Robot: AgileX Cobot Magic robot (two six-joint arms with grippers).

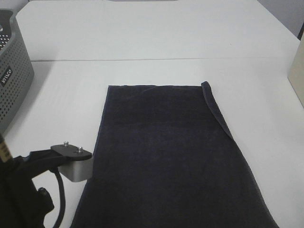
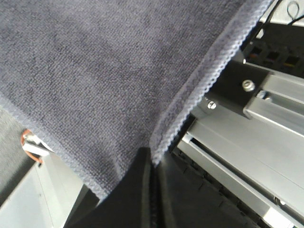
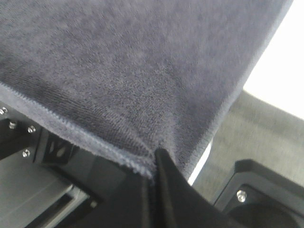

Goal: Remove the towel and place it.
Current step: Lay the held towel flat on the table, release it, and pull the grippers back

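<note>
The towel (image 1: pixel 166 156) is a large dark navy cloth lying flat on the white table (image 1: pixel 142 42), running off the near edge of the exterior high view. Its far right corner (image 1: pixel 207 89) is folded over. In the left wrist view my left gripper (image 2: pixel 152 156) is shut on the towel's stitched hem (image 2: pixel 209 80), and the cloth (image 2: pixel 104 71) hangs out from the fingertips. My right gripper (image 3: pixel 153 160) is likewise shut on the towel's edge (image 3: pixel 142 71). From above only the left arm's wrist mount (image 1: pixel 73 161) shows beside the towel's left edge; both grippers are out of that view.
A grey perforated basket (image 1: pixel 12 71) stands at the table's far left. A beige object (image 1: pixel 297 76) sits at the right edge. The robot's metal base frame (image 2: pixel 251 128) lies close under the left gripper, and dark frame parts (image 3: pixel 42 156) under the right one.
</note>
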